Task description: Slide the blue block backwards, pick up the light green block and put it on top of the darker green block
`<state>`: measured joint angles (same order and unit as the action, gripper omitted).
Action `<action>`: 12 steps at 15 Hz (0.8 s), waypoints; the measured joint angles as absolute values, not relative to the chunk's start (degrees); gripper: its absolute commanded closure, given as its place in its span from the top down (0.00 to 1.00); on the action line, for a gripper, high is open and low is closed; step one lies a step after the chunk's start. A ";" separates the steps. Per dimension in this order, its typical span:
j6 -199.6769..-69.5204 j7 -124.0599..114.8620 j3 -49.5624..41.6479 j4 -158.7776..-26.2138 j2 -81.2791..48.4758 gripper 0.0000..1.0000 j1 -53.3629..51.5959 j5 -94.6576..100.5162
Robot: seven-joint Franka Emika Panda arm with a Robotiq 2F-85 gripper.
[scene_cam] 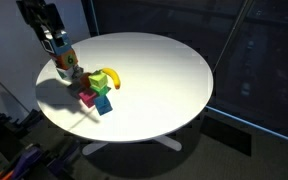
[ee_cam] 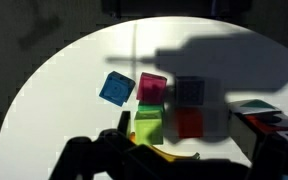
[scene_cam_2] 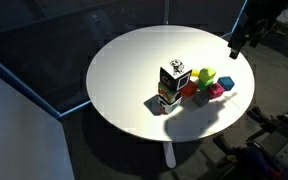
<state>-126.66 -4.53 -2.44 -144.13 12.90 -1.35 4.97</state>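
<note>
In the wrist view the blue block [ee_cam: 116, 88] lies tilted at the left of a cluster of blocks, touching none. The light green block [ee_cam: 147, 126] sits below a magenta cube [ee_cam: 152, 87]. A thin strip of the darker green block [ee_cam: 150, 107] shows between them. My gripper [ee_cam: 174, 165] is open and empty, its dark fingers low in the frame, above and apart from the blocks. In both exterior views it hangs high above the table. The blue block [scene_cam: 104, 104] [scene_cam_2: 227, 84] and the light green block [scene_cam_2: 206, 75] show there too.
A yellow banana [scene_cam: 110, 78] lies beside the blocks, partly hidden by my fingers in the wrist view. A red block [ee_cam: 189, 123], a dark grey block [ee_cam: 190, 92] and a stack of picture cubes [scene_cam_2: 173, 79] stand close by. The round white table [scene_cam: 164, 70] drops off at its edge.
</note>
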 measured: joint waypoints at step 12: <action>-121.35 -4.50 -1.50 -144.65 21.76 1.00 -1.35 3.26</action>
